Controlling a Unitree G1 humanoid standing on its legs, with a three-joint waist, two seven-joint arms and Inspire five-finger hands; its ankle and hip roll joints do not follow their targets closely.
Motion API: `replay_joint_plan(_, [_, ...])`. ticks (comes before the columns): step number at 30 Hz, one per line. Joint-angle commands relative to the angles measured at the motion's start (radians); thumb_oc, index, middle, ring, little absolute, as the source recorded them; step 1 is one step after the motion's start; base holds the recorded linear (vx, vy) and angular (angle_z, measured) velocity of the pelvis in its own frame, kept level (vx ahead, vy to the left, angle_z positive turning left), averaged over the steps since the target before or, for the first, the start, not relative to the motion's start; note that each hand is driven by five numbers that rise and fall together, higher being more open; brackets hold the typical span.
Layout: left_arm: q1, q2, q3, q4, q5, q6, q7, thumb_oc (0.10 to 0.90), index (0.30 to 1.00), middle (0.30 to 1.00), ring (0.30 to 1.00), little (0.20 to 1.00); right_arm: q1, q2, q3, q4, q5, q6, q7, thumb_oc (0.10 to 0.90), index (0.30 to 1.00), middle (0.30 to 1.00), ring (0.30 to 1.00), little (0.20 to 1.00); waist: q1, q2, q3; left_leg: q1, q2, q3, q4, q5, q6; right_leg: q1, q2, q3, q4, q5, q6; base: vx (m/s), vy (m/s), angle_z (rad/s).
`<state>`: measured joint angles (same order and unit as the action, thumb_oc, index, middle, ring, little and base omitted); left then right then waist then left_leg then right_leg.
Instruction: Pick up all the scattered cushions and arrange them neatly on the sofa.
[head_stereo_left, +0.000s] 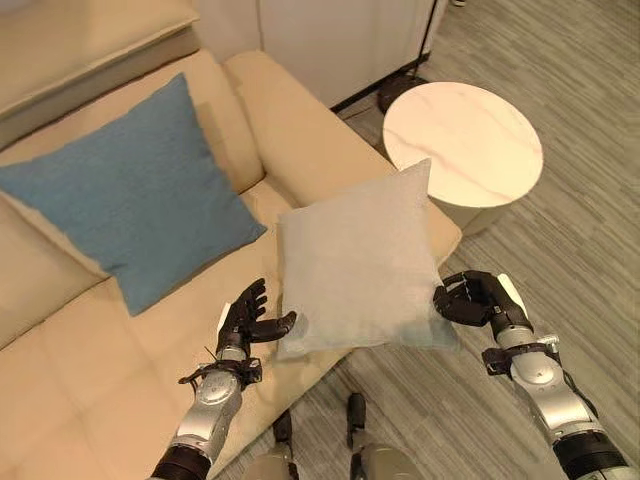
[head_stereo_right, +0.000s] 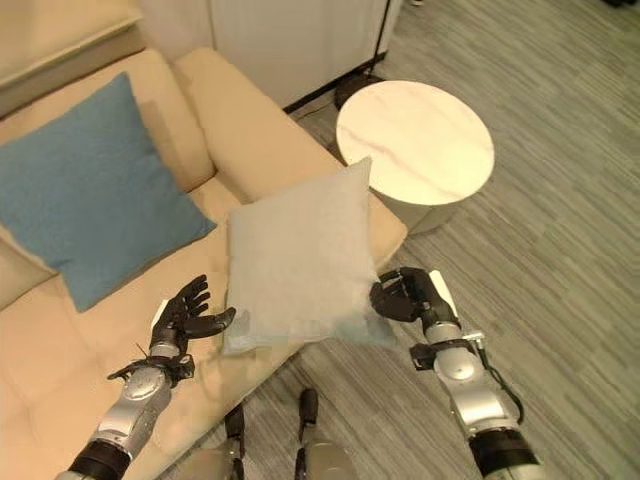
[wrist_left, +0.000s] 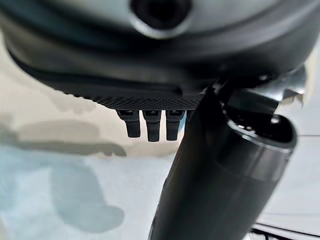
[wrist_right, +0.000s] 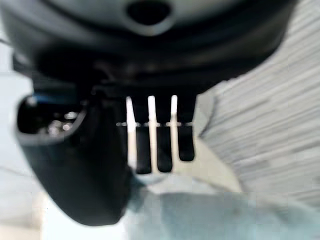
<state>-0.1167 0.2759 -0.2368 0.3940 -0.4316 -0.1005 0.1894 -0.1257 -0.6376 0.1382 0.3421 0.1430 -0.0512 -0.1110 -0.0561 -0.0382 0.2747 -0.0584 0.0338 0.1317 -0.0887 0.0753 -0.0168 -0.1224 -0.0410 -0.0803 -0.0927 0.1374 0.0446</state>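
A light grey cushion (head_stereo_left: 358, 268) hangs tilted over the sofa's front corner, between my two hands. My left hand (head_stereo_left: 243, 322) is open, its fingers spread upward and its thumb hovering over the cushion's lower left corner. My right hand (head_stereo_left: 474, 298) presses loosely bent fingers (wrist_right: 164, 145) against the cushion's lower right edge, while its white-covered outer side stays off the cloth. A blue cushion (head_stereo_left: 132, 190) leans against the backrest of the cream sofa (head_stereo_left: 60, 370), to the left.
A round white marble-topped side table (head_stereo_left: 462, 140) stands just past the sofa's arm (head_stereo_left: 300, 130), behind the grey cushion. Grey striped carpet (head_stereo_left: 580, 240) runs to the right and in front. White cabinets (head_stereo_left: 330, 40) stand at the back.
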Motion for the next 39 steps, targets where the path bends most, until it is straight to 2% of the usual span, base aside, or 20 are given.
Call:
replay_joint_plan(1, [-0.08, -0.026, -0.013, 0.061, -0.033, -0.039, 0.024, 0.8, 0.9, 0.9, 0.9, 0.9, -0.047, -0.064, -0.087, -0.009, -0.009, -0.06, -0.059, 0.4, 0.3, 0.3, 0.3, 0.3, -0.004, -0.013, -0.123, 0.009, -0.024, 0.003, 0.001, -0.095, -0.012, 0.029, -0.009, -0.014, 0.005, -0.104, 0.091, -0.03, -0.018, -0.09])
replay_joint_plan(4, [-0.115, -0.07, 0.004, 0.138, -0.117, -0.031, 0.05, 0.8, 0.9, 0.9, 0.9, 0.9, -0.05, -0.037, -0.083, -0.015, -0.011, -0.052, -0.07, 0.4, 0.3, 0.3, 0.3, 0.3, -0.025, 0.004, -0.11, -0.027, -0.026, 0.011, 0.001, -0.085, -0.011, -0.014, -0.011, -0.004, 0.005, -0.092, 0.087, -0.07, -0.007, -0.2])
replay_joint_plan(6, [-0.126, -0.074, 0.006, 0.158, -0.117, -0.03, 0.055, 0.8, 0.9, 0.9, 0.9, 0.9, -0.053, -0.032, -0.081, -0.013, -0.007, -0.053, -0.071, 0.4, 0.3, 0.3, 0.3, 0.3, -0.029, 0.007, -0.107, -0.035, -0.027, 0.014, 0.001, -0.083, -0.01, -0.024, -0.011, -0.003, 0.005, -0.089, 0.086, -0.05, 0.007, -0.13])
replay_joint_plan(11, [-0.178, -0.043, 0.015, 0.246, 0.006, -0.013, 0.092, 0.8, 0.9, 0.9, 0.9, 0.9, -0.058, -0.018, -0.072, -0.041, 0.025, -0.071, -0.066, 0.4, 0.3, 0.3, 0.3, 0.3, -0.043, 0.011, -0.1, -0.076, -0.025, 0.032, 0.002, -0.071, -0.009, -0.072, -0.007, 0.01, 0.005, -0.071, 0.084, -0.04, 0.002, -0.14])
replay_joint_plan(15, [-0.192, -0.06, 0.014, 0.271, -0.029, -0.018, 0.083, 0.8, 0.9, 0.9, 0.9, 0.9, -0.06, -0.011, -0.062, -0.071, 0.035, -0.077, -0.065, 0.4, 0.3, 0.3, 0.3, 0.3, -0.047, 0.008, -0.093, -0.098, -0.024, 0.038, 0.009, -0.065, -0.01, -0.094, -0.008, 0.017, 0.005, -0.062, 0.082, -0.03, -0.017, -0.1])
replay_joint_plan(24, [-0.216, -0.089, -0.06, 0.312, -0.062, -0.008, 0.014, 0.8, 0.9, 0.9, 0.9, 0.9, -0.099, 0.003, -0.039, -0.085, 0.059, -0.085, -0.059, 0.4, 0.3, 0.3, 0.3, 0.3, -0.056, 0.003, -0.07, -0.142, -0.03, 0.028, 0.014, -0.052, -0.008, -0.132, -0.01, 0.018, 0.01, -0.05, 0.077, -0.02, -0.01, -0.02])
replay_joint_plan(33, [-0.259, -0.175, -0.146, 0.277, -0.18, -0.013, -0.003, 0.8, 0.9, 0.9, 0.9, 0.9, -0.096, 0.04, -0.022, -0.096, 0.047, -0.084, -0.079, 0.4, 0.3, 0.3, 0.3, 0.3, -0.063, 0.0, -0.044, -0.147, -0.035, 0.008, 0.013, -0.042, -0.008, -0.129, -0.016, 0.004, 0.013, -0.051, 0.073, -0.01, -0.006, 0.01])
replay_joint_plan(34, [-0.259, -0.181, -0.154, 0.262, -0.195, -0.014, -0.008, 0.718, 0.778, 0.778, 0.778, 0.778, -0.094, 0.045, -0.021, -0.094, 0.045, -0.083, -0.079, 0.4, 0.3, 0.3, 0.3, 0.3, -0.063, 0.001, -0.043, -0.145, -0.036, 0.007, 0.012, -0.042, -0.007, -0.127, -0.016, 0.004, 0.013, -0.051, 0.073, 0.0, -0.015, 0.04])
replay_joint_plan(35, [-0.264, -0.185, -0.17, 0.223, -0.215, -0.019, -0.012, 0.4, 0.3, 0.3, 0.3, 0.3, -0.088, 0.052, -0.021, -0.094, 0.036, -0.083, -0.086, 0.4, 0.3, 0.3, 0.3, 0.3, -0.06, 0.0, -0.039, -0.137, -0.038, 0.007, 0.01, -0.044, -0.007, -0.122, -0.016, 0.005, 0.013, -0.052, 0.074, 0.0, -0.017, 0.04])
replay_joint_plan(36, [-0.265, -0.185, -0.174, 0.205, -0.226, -0.022, -0.014, 0.4, 0.3, 0.3, 0.3, 0.3, -0.088, 0.053, -0.02, -0.092, 0.029, -0.082, -0.088, 0.42, 0.331, 0.331, 0.331, 0.331, -0.06, 0.0, -0.037, -0.134, -0.038, 0.007, 0.01, -0.044, -0.006, -0.119, -0.016, 0.006, 0.014, -0.053, 0.074, 0.0, -0.019, 0.05])
replay_joint_plan(37, [-0.267, -0.184, -0.175, 0.185, -0.24, -0.026, -0.016, 0.4, 0.3, 0.3, 0.3, 0.3, -0.086, 0.057, -0.018, -0.091, 0.022, -0.082, -0.09, 0.494, 0.441, 0.441, 0.441, 0.441, -0.058, 0.0, -0.034, -0.129, -0.038, 0.007, 0.01, -0.045, -0.006, -0.115, -0.016, 0.007, 0.014, -0.053, 0.075, 0.0, -0.014, 0.07])
replay_joint_plan(39, [-0.261, -0.183, -0.158, 0.143, -0.289, -0.04, -0.013, 0.4, 0.3, 0.3, 0.3, 0.3, -0.077, 0.067, -0.02, -0.09, 0.007, -0.079, -0.091, 0.497, 0.446, 0.446, 0.446, 0.446, -0.057, 0.002, -0.034, -0.12, -0.039, 0.009, 0.01, -0.049, -0.005, -0.107, -0.016, 0.01, 0.014, -0.055, 0.075, 0.0, -0.01, 0.06])
